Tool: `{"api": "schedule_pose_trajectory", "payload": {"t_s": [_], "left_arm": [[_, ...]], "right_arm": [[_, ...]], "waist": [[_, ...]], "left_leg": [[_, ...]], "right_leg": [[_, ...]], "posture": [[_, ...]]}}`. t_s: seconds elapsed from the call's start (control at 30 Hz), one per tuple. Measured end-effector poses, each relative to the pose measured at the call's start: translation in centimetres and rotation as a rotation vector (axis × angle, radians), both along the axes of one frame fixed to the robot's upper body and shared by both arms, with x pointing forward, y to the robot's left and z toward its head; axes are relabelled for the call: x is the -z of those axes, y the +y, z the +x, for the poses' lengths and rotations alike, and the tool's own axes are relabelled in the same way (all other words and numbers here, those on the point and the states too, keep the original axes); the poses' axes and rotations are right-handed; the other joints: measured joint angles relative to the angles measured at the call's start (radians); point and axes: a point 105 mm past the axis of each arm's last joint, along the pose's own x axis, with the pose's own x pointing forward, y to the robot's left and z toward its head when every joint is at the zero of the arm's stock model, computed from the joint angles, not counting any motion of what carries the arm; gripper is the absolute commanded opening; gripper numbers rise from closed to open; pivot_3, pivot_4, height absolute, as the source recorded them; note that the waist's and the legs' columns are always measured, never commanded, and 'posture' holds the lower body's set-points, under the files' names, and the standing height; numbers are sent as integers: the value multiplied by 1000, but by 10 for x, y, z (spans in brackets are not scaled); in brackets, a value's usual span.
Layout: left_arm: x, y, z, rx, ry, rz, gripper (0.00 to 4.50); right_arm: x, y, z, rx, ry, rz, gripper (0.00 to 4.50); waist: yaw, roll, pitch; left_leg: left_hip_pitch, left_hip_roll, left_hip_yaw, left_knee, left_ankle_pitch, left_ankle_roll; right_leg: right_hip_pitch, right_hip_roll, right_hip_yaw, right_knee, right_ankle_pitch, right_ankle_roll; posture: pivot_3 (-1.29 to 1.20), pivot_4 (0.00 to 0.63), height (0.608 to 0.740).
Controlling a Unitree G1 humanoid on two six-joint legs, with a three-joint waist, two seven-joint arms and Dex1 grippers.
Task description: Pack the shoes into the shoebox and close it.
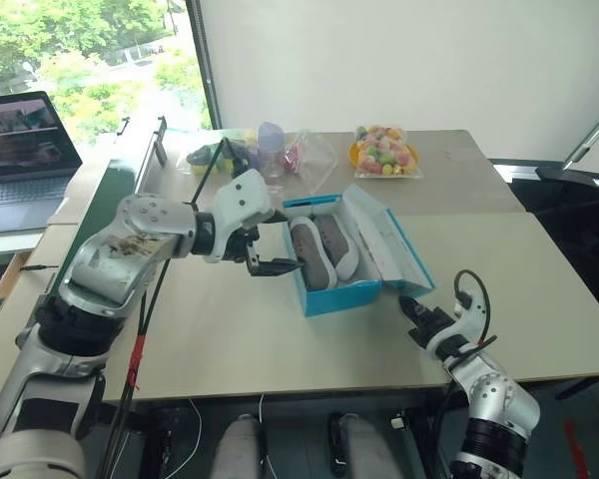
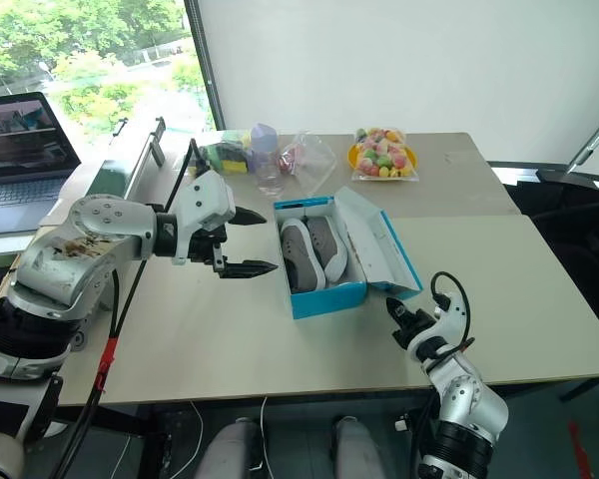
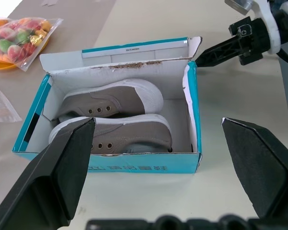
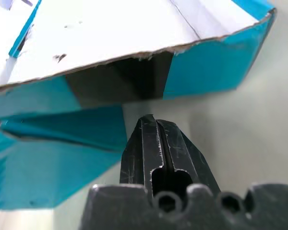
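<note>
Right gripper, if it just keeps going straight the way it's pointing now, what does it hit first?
Most likely the open lid of the shoebox. The shut right gripper aims at the lid's lower corner edge, just above the table. Whether it strikes the edge or slips beneath is unclear.

Beige table (image 1: 280, 339) with open shoebox (image 1: 341, 295), candy bags (image 1: 384, 150), bottle (image 1: 271, 150).

Light: bright, even daylight from window (image 1: 80, 60) at far left
Shadows: soft, faint
Focus: blurred close up in right wrist view
</note>
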Motion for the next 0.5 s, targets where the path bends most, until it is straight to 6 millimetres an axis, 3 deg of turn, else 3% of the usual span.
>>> {"api": "schedule_pose_trajectory", "payload": {"t_s": [0.33,0.5], "left_arm": [[-3,2,-2,-25,-4,1,4500],[-4,2,-2,-26,-8,2,4500]], "right_arm": [[-5,-2,36,71,-102,163,9],[-12,-6,43,115,-173,274,9]], "waist": [[-21,-3,-2],[-29,-1,0]], "left_leg": [[2,0,0,0,0,0],[1,0,-1,-3,0,0]], "right_leg": [[1,0,0,-2,0,0],[0,1,-1,-4,0,0]], "posture": [[0,150,740],[0,150,740]]}}
